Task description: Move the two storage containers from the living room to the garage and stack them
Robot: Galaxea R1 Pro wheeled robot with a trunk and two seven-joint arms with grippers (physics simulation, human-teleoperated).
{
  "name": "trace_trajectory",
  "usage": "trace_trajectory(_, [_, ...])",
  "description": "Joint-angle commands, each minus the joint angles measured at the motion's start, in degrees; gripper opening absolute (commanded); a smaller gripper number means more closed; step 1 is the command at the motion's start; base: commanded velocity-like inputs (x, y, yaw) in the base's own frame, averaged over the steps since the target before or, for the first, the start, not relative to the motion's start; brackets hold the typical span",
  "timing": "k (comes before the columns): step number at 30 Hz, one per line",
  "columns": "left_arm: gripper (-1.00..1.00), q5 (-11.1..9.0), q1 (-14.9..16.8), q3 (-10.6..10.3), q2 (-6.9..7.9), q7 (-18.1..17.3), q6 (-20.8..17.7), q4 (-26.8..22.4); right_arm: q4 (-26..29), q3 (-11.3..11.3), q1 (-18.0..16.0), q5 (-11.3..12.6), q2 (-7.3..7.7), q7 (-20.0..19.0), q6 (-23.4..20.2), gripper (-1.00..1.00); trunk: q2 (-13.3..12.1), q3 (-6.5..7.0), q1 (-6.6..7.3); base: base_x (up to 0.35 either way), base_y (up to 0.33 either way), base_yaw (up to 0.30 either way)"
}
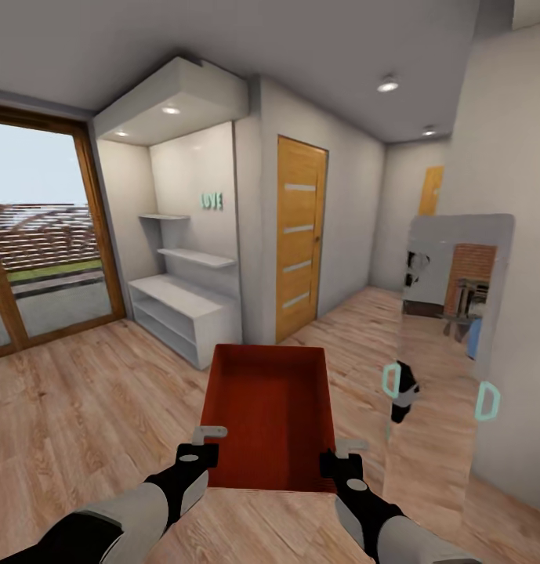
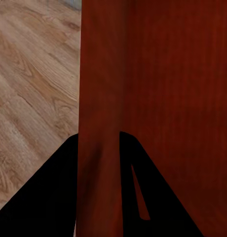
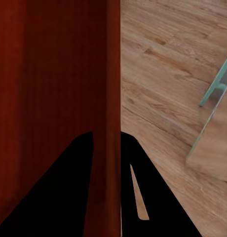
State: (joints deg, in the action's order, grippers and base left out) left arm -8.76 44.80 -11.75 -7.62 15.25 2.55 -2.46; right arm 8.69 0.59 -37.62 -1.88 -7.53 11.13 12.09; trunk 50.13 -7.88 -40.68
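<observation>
One storage container (image 1: 270,411), a red-orange open box, hangs above the wood floor in front of me, held by its near corners. My left gripper (image 1: 209,445) is shut on its left wall, and my right gripper (image 1: 342,458) is shut on its right wall. In the left wrist view the black fingers (image 2: 54,197) of the left gripper (image 2: 97,144) straddle the red wall (image 2: 153,89). The right wrist view shows the same: right gripper (image 3: 106,140) clamped over the container's wall (image 3: 49,74). The box is empty inside.
Light wood plank floor (image 1: 89,407) all around. A tall mirror panel (image 1: 450,345) with teal brackets stands close on the right. Ahead are a wooden door (image 1: 301,235), a hallway (image 1: 379,298) to its right, white shelves (image 1: 183,313), and a glass patio door (image 1: 34,235) at left.
</observation>
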Motion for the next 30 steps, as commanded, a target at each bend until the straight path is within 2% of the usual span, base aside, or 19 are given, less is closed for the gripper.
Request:
trace_trajectory(1, [-1.0,-0.82,0.03,1.28,1.03,1.18,0.26,0.18,1.42,-1.9,-0.08,-0.89,-0.03,-0.32,1.01,-1.0,0.07,-0.09,-0.04,0.325,0.0,0.0])
trace_trajectory(18, [-1.0,-0.82,0.03,1.29,1.03,1.18,0.26,0.18,1.42,-1.9,-0.08,-0.87,-0.07,-0.29,1.09,-1.0,0.07,-0.09,-0.04,0.325,0.02,-0.01])
trace_trajectory(30, [-1.0,-0.82,0.03,1.29,1.03,1.18,0.26,0.09,1.42,-1.9,-0.08,-0.93,-0.1,-0.29,1.06,-1.0,0.07,-0.09,-0.04,0.325,0.125,-0.254])
